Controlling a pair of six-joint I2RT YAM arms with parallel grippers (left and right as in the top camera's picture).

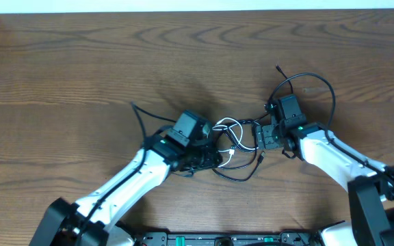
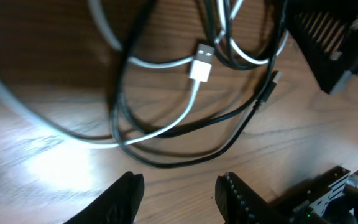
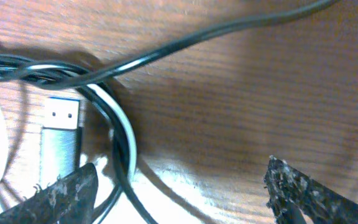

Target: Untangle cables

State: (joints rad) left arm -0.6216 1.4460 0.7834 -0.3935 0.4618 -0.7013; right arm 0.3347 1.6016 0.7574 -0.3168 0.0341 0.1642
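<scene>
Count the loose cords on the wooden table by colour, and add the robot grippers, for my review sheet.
Thin black cord: 1
Thin white cord, with a white plug end: 1
Two-finger grippers: 2 (left gripper, right gripper)
Total: 4

Dark wood-grain table (image 1: 81, 61), white strip (image 1: 183, 5) beyond.

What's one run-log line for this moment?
black cable, white cable: tangled | left gripper: open, empty | right gripper: open, empty
</scene>
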